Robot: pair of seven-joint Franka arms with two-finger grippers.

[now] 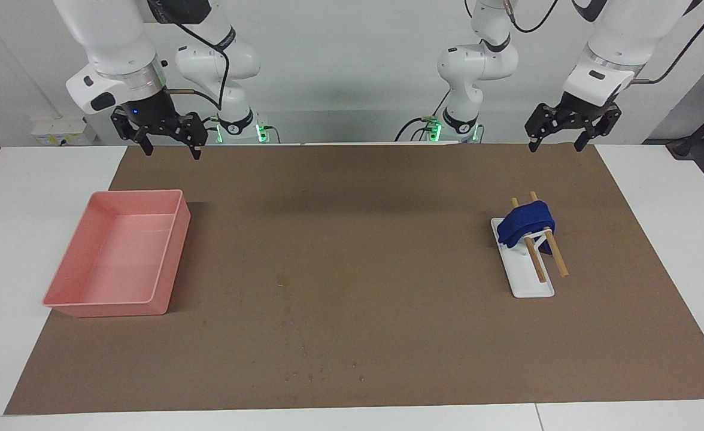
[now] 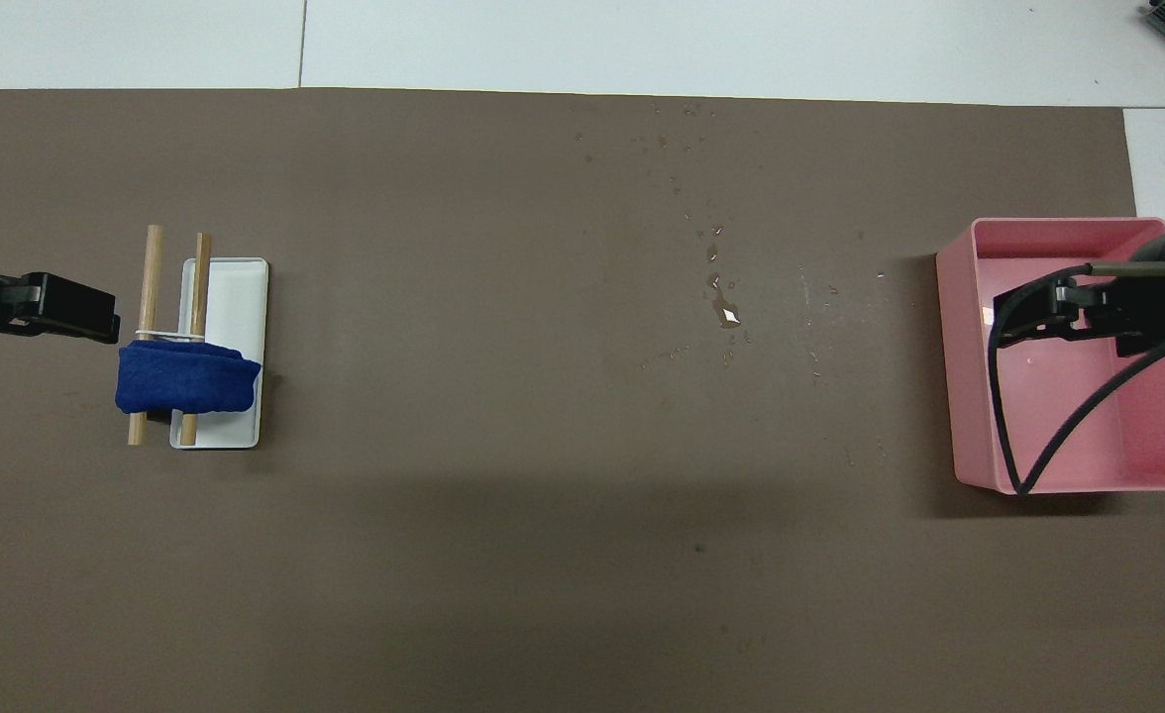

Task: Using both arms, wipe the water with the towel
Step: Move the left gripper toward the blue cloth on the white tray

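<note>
Grippers first: left gripper and right gripper hang with jaws spread, empty, over opposite ends of the mat. Below them, wide bare mat separates tray from towel, a deep-blue folded bunch draped over two dowels on a white stand. Droplets lie farthest.

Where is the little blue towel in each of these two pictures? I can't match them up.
Facing view: the towel hangs over two wooden rods on a white stand, at the picture's right, toward the left arm's end of the table.
Overhead view: the towel is at the picture's left, on the same rods.
Shared landmark: the pink tray, at the right arm's end of the table, on the opposite edge of each picture from the towel.
</note>
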